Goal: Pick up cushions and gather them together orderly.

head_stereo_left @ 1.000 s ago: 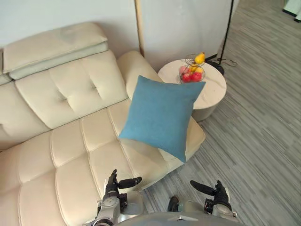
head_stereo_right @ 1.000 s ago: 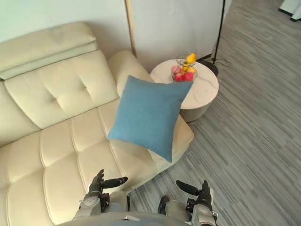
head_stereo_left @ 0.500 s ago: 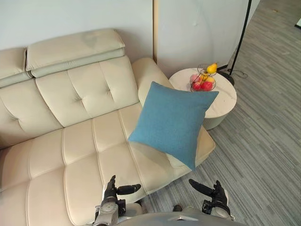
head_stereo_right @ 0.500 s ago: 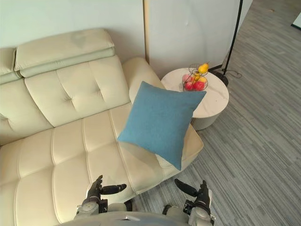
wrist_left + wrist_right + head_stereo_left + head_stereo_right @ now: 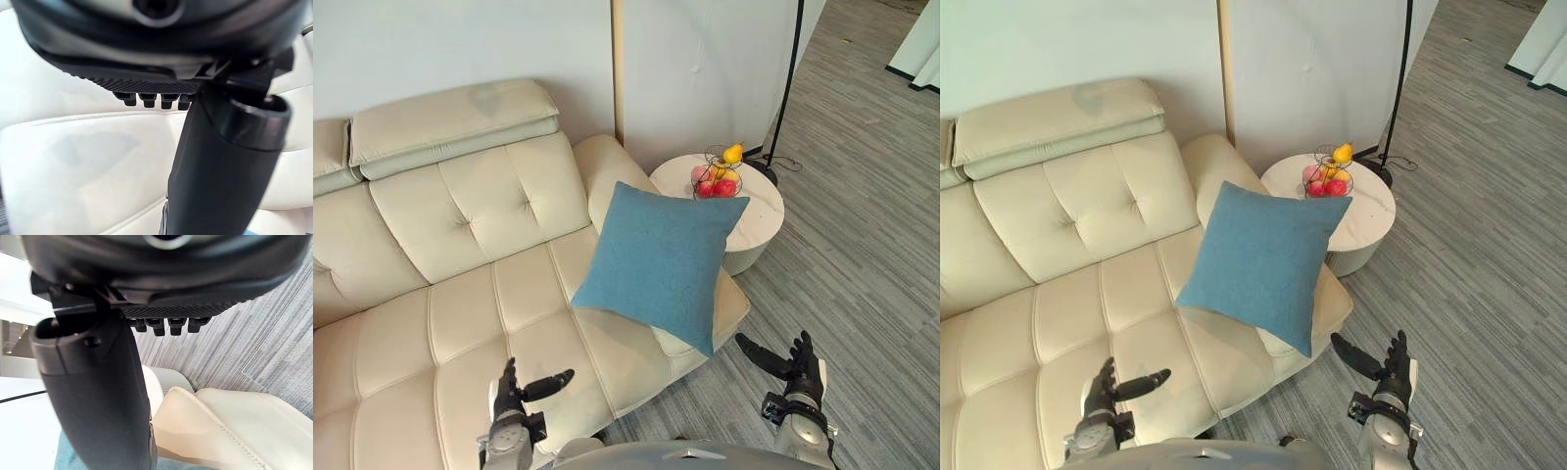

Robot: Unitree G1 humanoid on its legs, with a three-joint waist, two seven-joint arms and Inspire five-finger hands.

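A blue square cushion (image 5: pixel 656 262) leans tilted on the right end of a cream leather sofa (image 5: pixel 460 264), against its armrest. My left hand (image 5: pixel 511 392) hovers low over the sofa's front seat, open, thumb out toward the cushion, holding nothing. My right hand (image 5: pixel 796 366) hangs over the grey floor to the right of the sofa's corner, open and empty too. Both hands are well short of the cushion. In the right wrist view the sofa's corner (image 5: pixel 220 426) and a sliver of the blue cushion (image 5: pixel 66 455) show past the thumb.
A round white side table (image 5: pixel 724 201) stands right of the sofa with a wire fruit basket (image 5: pixel 717 174) on it. A black floor lamp pole (image 5: pixel 787 69) rises behind it. Striped grey floor (image 5: pixel 862 225) spreads to the right.
The camera has shifted, so the whole scene sits differently. Both hands have spread wider apart, the left further left over the seat, the right further right over the floor. The cushion has not moved.
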